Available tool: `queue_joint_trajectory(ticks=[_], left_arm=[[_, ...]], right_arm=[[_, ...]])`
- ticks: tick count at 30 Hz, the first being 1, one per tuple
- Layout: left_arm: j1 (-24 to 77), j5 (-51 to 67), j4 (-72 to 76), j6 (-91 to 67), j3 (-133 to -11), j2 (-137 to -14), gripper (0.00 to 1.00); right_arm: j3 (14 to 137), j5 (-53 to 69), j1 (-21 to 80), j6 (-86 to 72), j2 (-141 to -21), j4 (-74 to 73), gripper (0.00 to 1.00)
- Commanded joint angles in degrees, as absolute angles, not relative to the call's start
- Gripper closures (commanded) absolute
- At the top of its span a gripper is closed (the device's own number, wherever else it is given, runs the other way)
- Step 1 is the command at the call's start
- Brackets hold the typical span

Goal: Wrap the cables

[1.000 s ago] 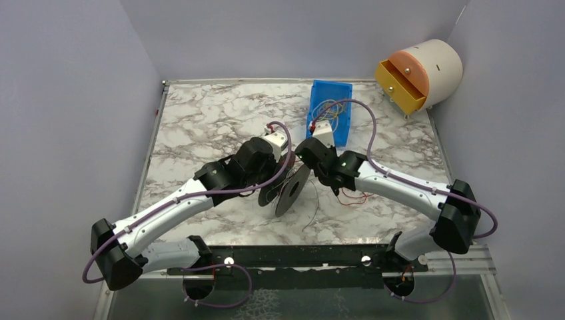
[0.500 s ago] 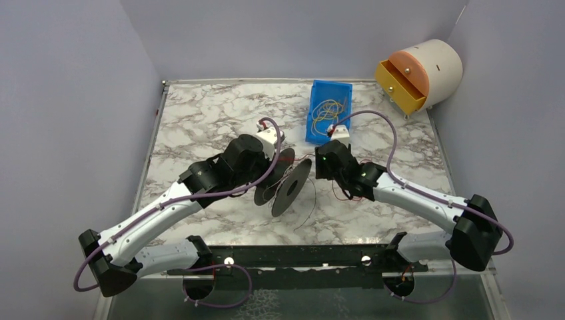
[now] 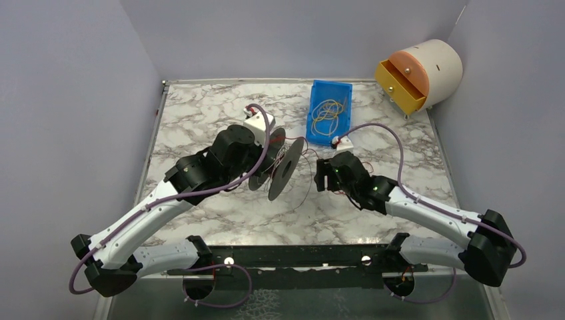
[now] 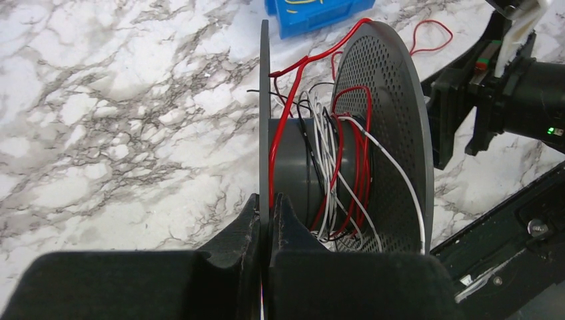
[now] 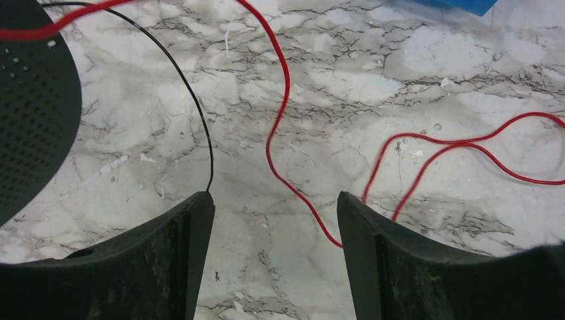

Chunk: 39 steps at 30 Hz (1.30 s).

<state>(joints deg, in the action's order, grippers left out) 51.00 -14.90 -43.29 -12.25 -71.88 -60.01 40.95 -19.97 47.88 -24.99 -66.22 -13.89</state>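
Observation:
A dark grey spool [image 3: 281, 171] hangs in the air over mid-table, its two flanges upright. My left gripper [image 4: 268, 202] is shut on the edge of the spool's left flange [image 4: 264, 100]. Red, white and black cables [image 4: 340, 167] are wound loosely round the hub. One red strand [image 4: 313, 57] crosses over to the perforated right flange [image 4: 390, 133]. My right gripper [image 5: 273, 200] hovers open just right of the spool, low over the marble. A slack red cable [image 5: 280, 113] runs between its fingers untouched, and a black cable [image 5: 193, 107] ends at the left fingertip [image 5: 200, 207].
A blue bin [image 3: 331, 83] holding yellow wire loops sits behind the spool. A cream drum with a yellow drawer [image 3: 420, 73] stands at the back right corner. More red cable loops [image 5: 466, 143] lie on the marble to the right. Grey walls enclose the table.
The right gripper opened, let go of the cable and drew back toward the near right. The left arm carried the spool a little back and left.

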Motion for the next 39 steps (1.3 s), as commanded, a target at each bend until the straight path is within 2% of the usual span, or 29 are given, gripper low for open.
queue_joint_trajectory(ticks=[1,12,22,29,35,39], left_arm=[[50.83,-19.29,-42.28,-11.08,-76.21,-58.27,1.0],[50.87,-18.25,-43.83,-11.2,-77.21,-57.63,1.0],[50.87,-16.73,-44.11,-11.85,-76.68,-57.14,1.0],[50.81,-16.19,-44.48,-12.17,-76.68,-57.03,1.0],[50.89,-16.21,-44.63,-12.41,-77.04,-56.4,1.0],[50.81,-16.17,-45.11,-12.39,-76.94,-55.92,1.0]], right_arm=[[38.72,-20.41,47.72,-25.17,-62.14,-12.64,0.27],[36.54,-19.82,47.17,-24.58,-65.98,-8.04,0.26],[35.64,-9.26,44.61,-19.94,-74.71,0.09,0.33],[37.62,-7.5,42.65,-18.87,-80.74,0.32,0.35],[38.54,-8.31,42.18,-19.65,-83.38,0.02,0.48],[38.49,-10.16,41.97,-20.89,-83.14,-0.32,0.75]])
